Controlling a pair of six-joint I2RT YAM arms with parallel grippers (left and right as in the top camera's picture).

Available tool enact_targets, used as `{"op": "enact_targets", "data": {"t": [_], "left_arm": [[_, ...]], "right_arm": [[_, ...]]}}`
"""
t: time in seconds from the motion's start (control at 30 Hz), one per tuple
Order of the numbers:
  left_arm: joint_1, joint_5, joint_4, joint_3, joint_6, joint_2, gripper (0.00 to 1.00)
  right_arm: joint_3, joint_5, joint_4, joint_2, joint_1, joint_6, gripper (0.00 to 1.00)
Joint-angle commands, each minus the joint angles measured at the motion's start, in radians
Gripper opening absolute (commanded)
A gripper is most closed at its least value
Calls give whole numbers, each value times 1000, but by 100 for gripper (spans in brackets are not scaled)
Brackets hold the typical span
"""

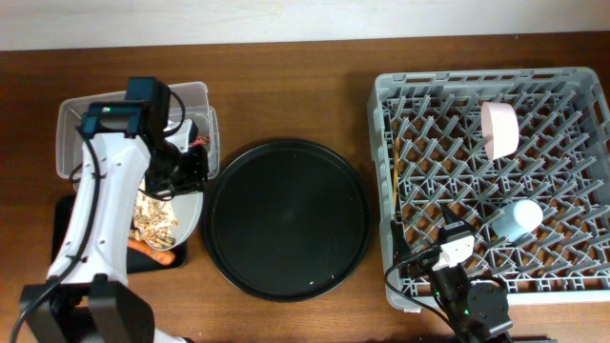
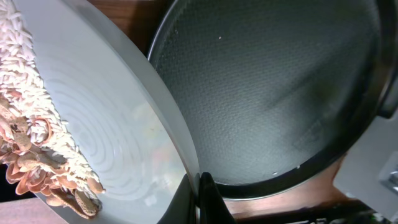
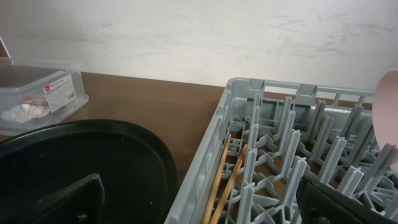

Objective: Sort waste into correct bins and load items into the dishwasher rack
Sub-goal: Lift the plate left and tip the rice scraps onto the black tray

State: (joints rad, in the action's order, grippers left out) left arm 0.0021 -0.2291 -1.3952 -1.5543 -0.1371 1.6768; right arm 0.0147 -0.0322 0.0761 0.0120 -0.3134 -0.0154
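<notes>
Black fingers of the left gripper are found clamped on the rim of the pale grey plate. The plate is held tilted at the lower left of the overhead frame, above the flat black tray. White rice and beige food scraps are bunched toward one edge, judged the lower. The remaining surface is bare, ringed and glossy. It is advised that the tilt be steepened gradually, with the low edge inside the tray, so nothing is spilled onto the table. A small carrot is noted in that tray. The right gripper is spread wide and empty over the front left part of the dishwasher rack.
</notes>
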Motion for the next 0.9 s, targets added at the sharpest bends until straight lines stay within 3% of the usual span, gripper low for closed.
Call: {"op": "enact_targets", "data": {"t": [0.0, 0.23, 0.6, 0.87], "left_arm": [[55, -81, 24, 10, 50, -74, 0], [217, -253, 73, 105, 128, -155, 0], [527, -747, 100, 298, 397, -193, 0], [748, -867, 9, 344, 559, -204, 0]], "right_arm": [[-9, -2, 1, -7, 7, 1, 98], [-9, -2, 2, -7, 7, 1, 98], [-9, -2, 2, -7, 7, 1, 98], [-9, -2, 2, -7, 7, 1, 98]]}}
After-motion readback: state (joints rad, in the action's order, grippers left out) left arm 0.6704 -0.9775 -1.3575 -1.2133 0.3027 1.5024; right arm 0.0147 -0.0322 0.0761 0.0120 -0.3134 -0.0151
